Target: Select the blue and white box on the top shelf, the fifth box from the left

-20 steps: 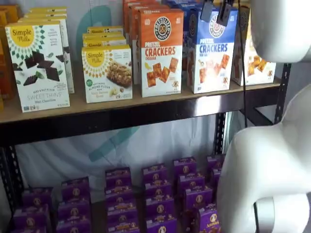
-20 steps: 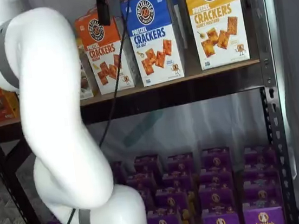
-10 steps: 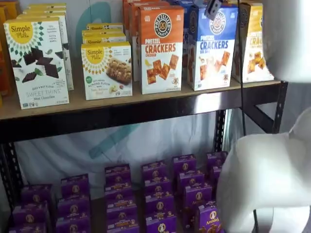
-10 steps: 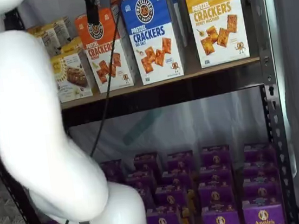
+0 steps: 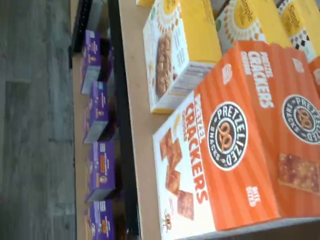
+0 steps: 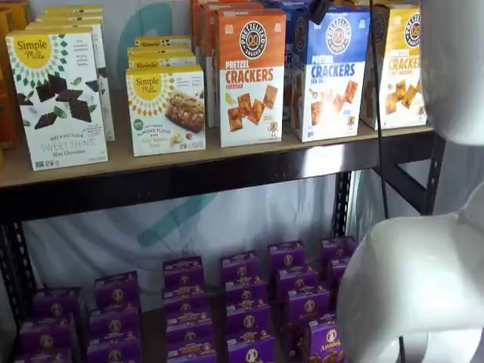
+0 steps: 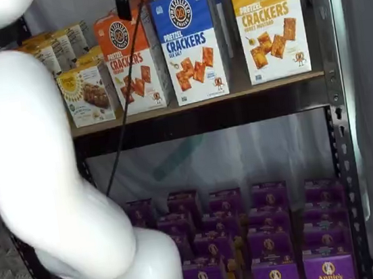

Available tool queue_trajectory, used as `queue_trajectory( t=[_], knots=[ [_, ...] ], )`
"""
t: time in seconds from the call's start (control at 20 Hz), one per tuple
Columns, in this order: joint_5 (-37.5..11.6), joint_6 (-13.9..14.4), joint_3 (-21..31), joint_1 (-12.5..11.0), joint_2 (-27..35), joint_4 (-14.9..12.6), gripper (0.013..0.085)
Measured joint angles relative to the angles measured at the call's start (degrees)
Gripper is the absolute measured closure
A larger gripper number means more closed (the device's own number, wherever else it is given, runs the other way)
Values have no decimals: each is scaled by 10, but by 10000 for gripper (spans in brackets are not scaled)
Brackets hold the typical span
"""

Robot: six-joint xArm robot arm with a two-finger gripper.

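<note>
Blue box [image 6: 327, 74]: upright at the front edge of the top shelf [image 6: 189, 162], also seen in the other shelf view [image 7: 191, 42]; blue upper half, white lower half.
Left neighbour: orange box [image 6: 251, 77], close beside the blue box with a narrow gap; fills much of the wrist view [image 5: 235, 150].
Right neighbour: yellow box [image 7: 269, 22], set apart from the blue box by a wider gap in that shelf view.
Gripper [image 7: 121, 1]: only a black finger tip hangs from the top edge, in front of the orange box's upper corner; in the other shelf view a dark tip [image 6: 319, 10] shows above the blue box. Opening cannot be told; nothing seen held.
Cable [image 7: 120, 127]: runs down from the finger, past the shelf rail.
Arm [image 7: 40, 171]: white, in front of the left part of the shelves.
Shelf edge: bare board strip [image 5: 135, 100] in front of the boxes.
Below: purple boxes [image 6: 242, 302] in rows.
</note>
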Motion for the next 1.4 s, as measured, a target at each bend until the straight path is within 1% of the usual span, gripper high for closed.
queue_trajectory(
  t=[0.15, 0.25, 0.4, 0.5, 0.7, 0.8, 0.9, 1.05, 1.15, 1.4],
  knots=[
    [31, -5, -36, -1, 30, -17, 130],
    [34, -11, -46, 0, 38, -32, 130],
    [1, -22, -35, 1, 31, -51, 130],
    [-13, -30, -31, -2, 31, -57, 130],
    [-58, -47, -16, -6, 26, -74, 130],
    [-78, -54, -11, -4, 28, -86, 130],
    [-93, -59, -10, 1, 33, -104, 130],
    [-103, -62, -14, 11, 46, -130, 130],
    [-102, -62, -20, 14, 55, -139, 130],
    [-77, -62, -47, 18, 83, -154, 130]
  ],
)
